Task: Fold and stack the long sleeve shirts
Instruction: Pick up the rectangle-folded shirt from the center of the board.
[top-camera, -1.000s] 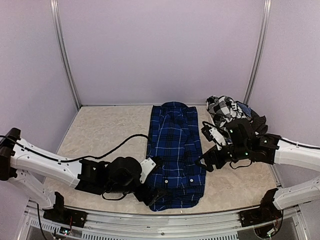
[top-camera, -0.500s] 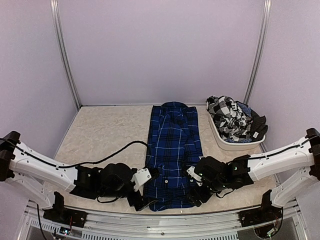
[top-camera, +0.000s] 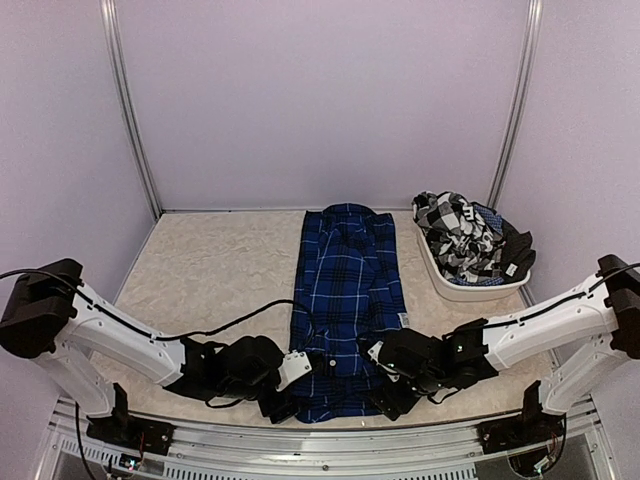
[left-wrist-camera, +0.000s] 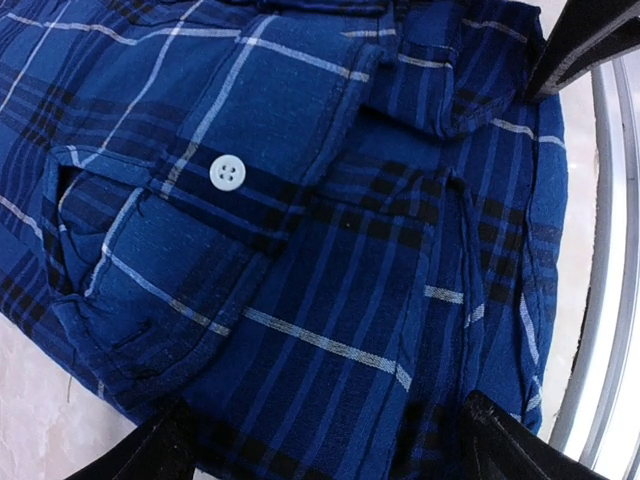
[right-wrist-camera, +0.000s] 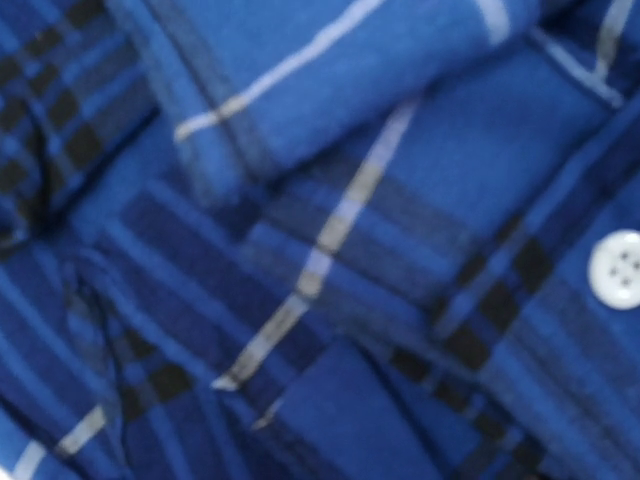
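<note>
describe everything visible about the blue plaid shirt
The blue plaid shirt is woven-looking cloth, royal blue with dark bands and thin white lines, plus white buttons. It lies folded into a long strip on the table, collar at the far end, slightly rumpled. The left gripper and right gripper sit at its near hem corners, left fingers spread.

From above, my left end effector (top-camera: 283, 404) and right end effector (top-camera: 390, 400) cover the near corners of the blue shirt (top-camera: 348, 285), hiding its hem there. My left wrist camera cuts my fingertips (left-wrist-camera: 165, 452) off at the bottom edge, and the shirt runs past the top and left edges. My right wrist view is blurred plaid; my fingers fall outside it. In the basket (top-camera: 470, 293), the dark things (top-camera: 516, 250) beside the crumpled checked shirt (top-camera: 452, 232) I cannot make out.
</note>
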